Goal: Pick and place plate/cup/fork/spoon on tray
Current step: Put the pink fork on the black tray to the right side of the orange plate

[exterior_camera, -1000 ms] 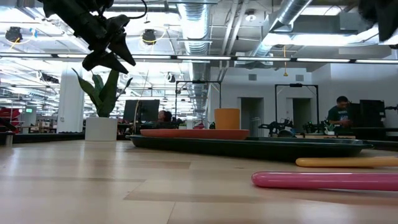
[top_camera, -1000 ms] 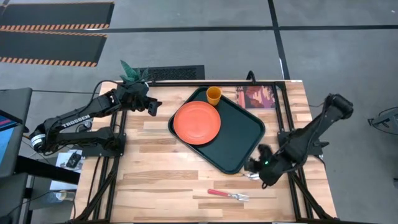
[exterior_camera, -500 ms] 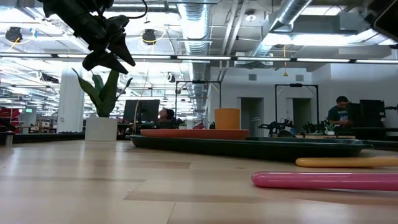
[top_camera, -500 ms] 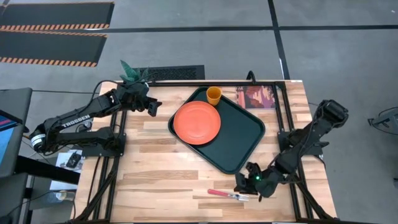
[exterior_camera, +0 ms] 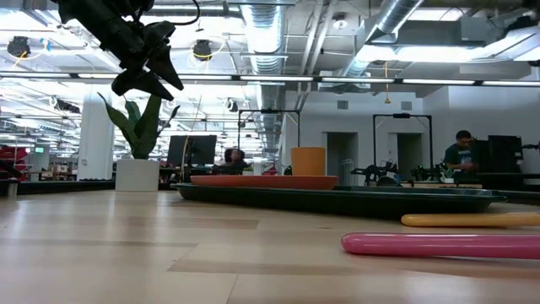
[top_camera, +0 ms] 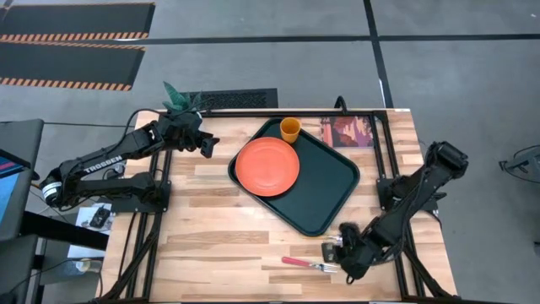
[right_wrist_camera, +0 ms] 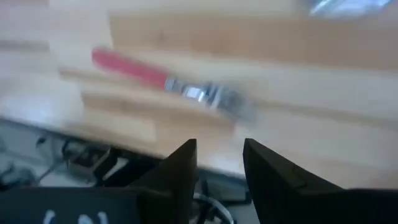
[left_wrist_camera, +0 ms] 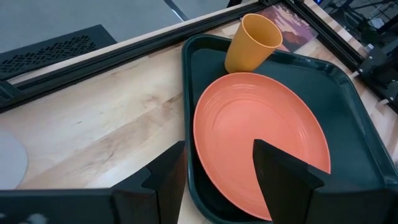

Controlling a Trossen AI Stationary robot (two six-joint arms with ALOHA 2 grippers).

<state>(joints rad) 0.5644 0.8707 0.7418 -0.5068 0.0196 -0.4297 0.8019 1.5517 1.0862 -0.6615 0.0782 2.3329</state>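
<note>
The orange-red plate (top_camera: 267, 166) and the orange-yellow cup (top_camera: 289, 129) rest on the dark tray (top_camera: 327, 181); the cup stands upright at its far corner. The pink-handled fork (top_camera: 309, 264) lies flat on the table near the front edge, and it also shows in the right wrist view (right_wrist_camera: 168, 81). The spoon's yellow handle (exterior_camera: 468, 219) lies on the table beyond the fork; in the high view my right arm covers most of it. My right gripper (top_camera: 342, 260) is open and empty, just right of the fork's tines. My left gripper (top_camera: 205, 145) is open and empty, held above the table left of the tray.
A reddish picture book (top_camera: 352, 132) lies at the table's far right, beside the tray. A potted plant (top_camera: 179, 100) stands at the far left corner. Bare wood lies left of the tray and along the near edge left of the fork.
My right gripper has gone from beside the tray's near corner toward the table's near edge and a little left, ending next to the fork's tines. The fork, plate and cup have stayed where they were.
</note>
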